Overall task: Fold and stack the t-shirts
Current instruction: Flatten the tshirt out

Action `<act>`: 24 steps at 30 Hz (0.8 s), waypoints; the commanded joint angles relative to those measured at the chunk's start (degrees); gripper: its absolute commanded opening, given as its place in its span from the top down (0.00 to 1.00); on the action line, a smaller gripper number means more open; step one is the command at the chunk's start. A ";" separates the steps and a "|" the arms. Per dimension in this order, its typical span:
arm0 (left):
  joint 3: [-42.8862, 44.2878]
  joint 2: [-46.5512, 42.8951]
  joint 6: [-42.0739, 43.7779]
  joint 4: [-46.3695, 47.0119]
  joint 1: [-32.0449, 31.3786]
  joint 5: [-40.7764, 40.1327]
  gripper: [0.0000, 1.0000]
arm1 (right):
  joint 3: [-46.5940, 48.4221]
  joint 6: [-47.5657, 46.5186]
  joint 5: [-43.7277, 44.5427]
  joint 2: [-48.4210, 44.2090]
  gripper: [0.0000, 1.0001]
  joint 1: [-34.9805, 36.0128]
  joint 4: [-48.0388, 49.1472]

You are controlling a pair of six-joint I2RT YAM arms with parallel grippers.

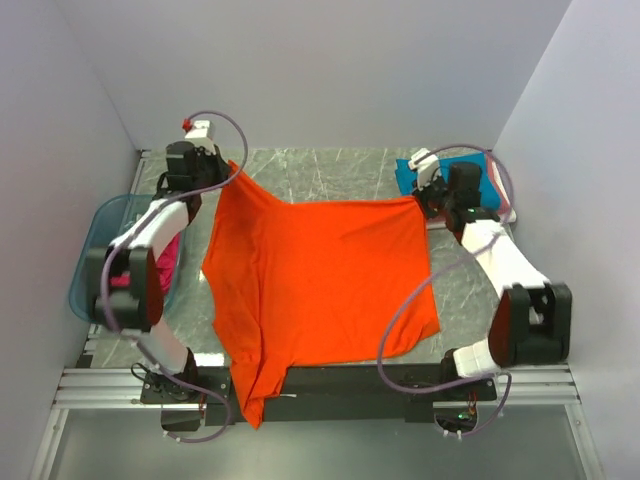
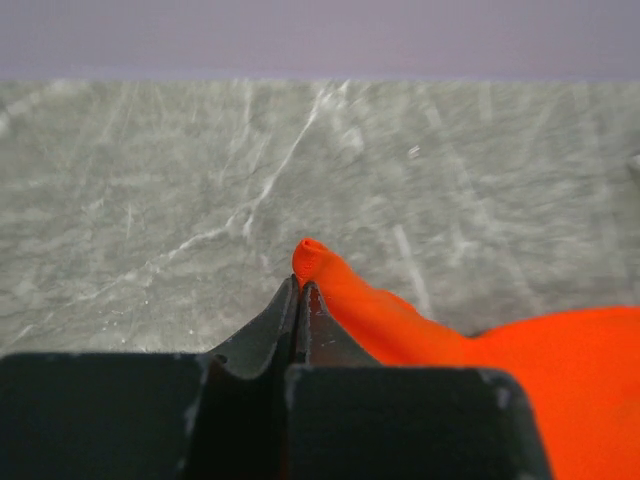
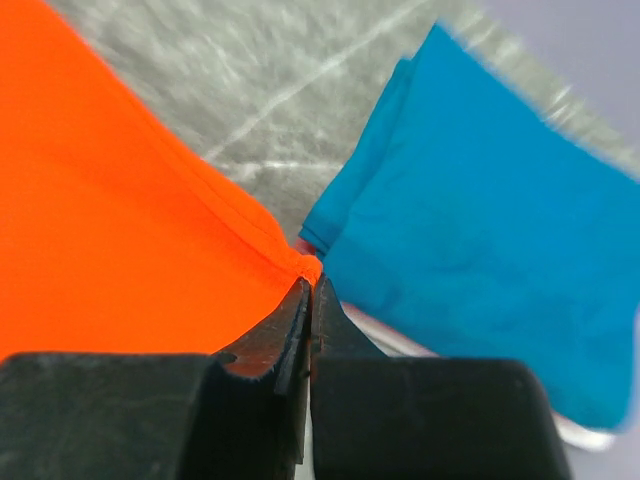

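Observation:
A bright orange t-shirt (image 1: 320, 280) is held up stretched between my grippers over the middle of the marble table, its lower left part hanging past the near edge. My left gripper (image 1: 228, 172) is shut on the shirt's far left corner (image 2: 312, 256), pinched between the fingertips. At the far right my right gripper (image 1: 424, 203) is shut on the other far corner (image 3: 305, 268). A folded teal blue t-shirt (image 1: 452, 168) lies at the back right, just beyond the right gripper (image 3: 310, 285); in the right wrist view this teal shirt (image 3: 490, 220) fills the right side.
A translucent blue tub (image 1: 100, 250) sits off the table's left side with magenta cloth (image 1: 168, 262) in it. Under the teal shirt, pink and white folded edges (image 1: 505, 205) show. Walls close in at the back and both sides.

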 commanded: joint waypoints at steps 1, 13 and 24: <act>-2.33 -21.44 -0.86 5.18 0.17 2.45 1.00 | 9.02 -0.37 -4.18 -14.16 1.00 -0.42 -7.32; 3.16 -63.95 -6.14 1.67 0.08 -5.46 1.00 | 48.38 3.49 -6.74 -36.42 1.00 -0.50 -30.03; 17.17 -60.71 -6.05 -1.50 0.08 -3.53 1.00 | 62.05 2.35 2.66 -35.89 1.00 -0.42 -30.05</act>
